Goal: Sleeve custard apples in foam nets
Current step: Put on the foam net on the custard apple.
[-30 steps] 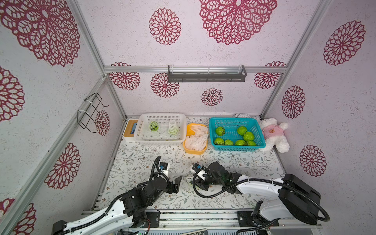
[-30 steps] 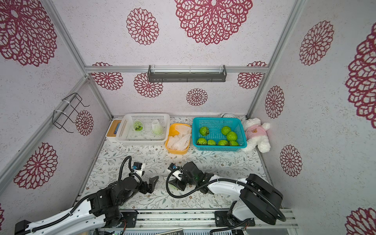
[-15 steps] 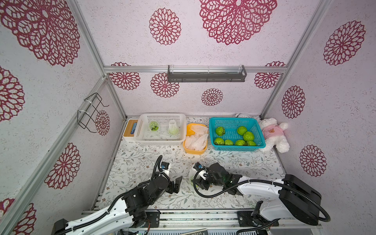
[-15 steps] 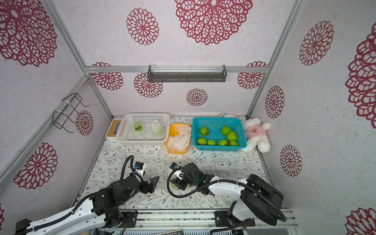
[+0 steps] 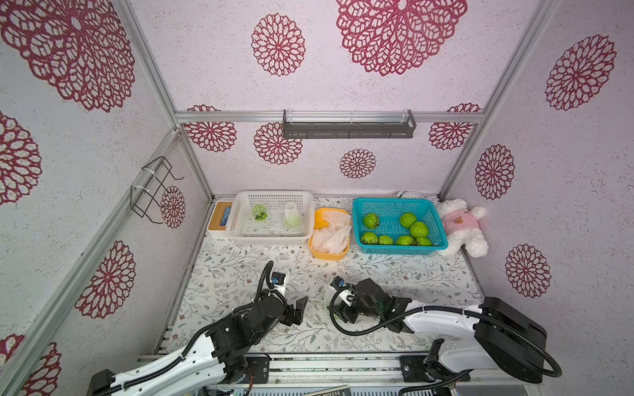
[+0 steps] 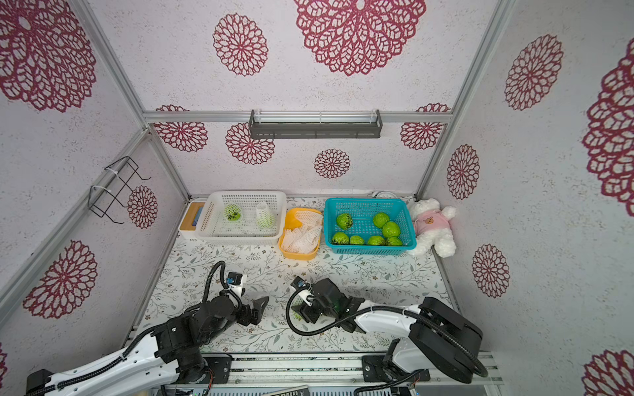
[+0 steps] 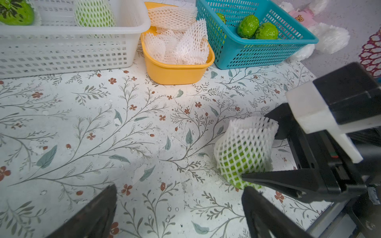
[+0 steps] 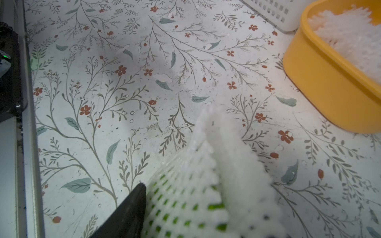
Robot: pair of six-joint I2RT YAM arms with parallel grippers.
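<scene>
A custard apple in a foam net (image 7: 243, 150) rests on the flowered table, green showing through the white mesh (image 8: 185, 206). My right gripper (image 5: 339, 308) stands open around it, one finger on each side; one black finger (image 8: 132, 208) lies beside the net, the other is hidden behind it. The left gripper (image 7: 179, 191) is open and empty, just left of the fruit (image 5: 331, 298). Several bare custard apples (image 5: 418, 229) lie in the blue basket (image 5: 399, 205). Loose foam nets (image 5: 331, 233) fill the yellow tub (image 7: 175, 74).
A white perforated basket (image 5: 274, 196) at the back left holds two netted fruits (image 5: 259, 212) (image 5: 292, 216). A small box (image 5: 219, 216) stands left of it. A white teddy (image 5: 461, 229) lies in the back right corner. Walls close in on three sides.
The right gripper's jaws have spread wider around the netted fruit, which stays on the table. The left arm has hardly moved.
</scene>
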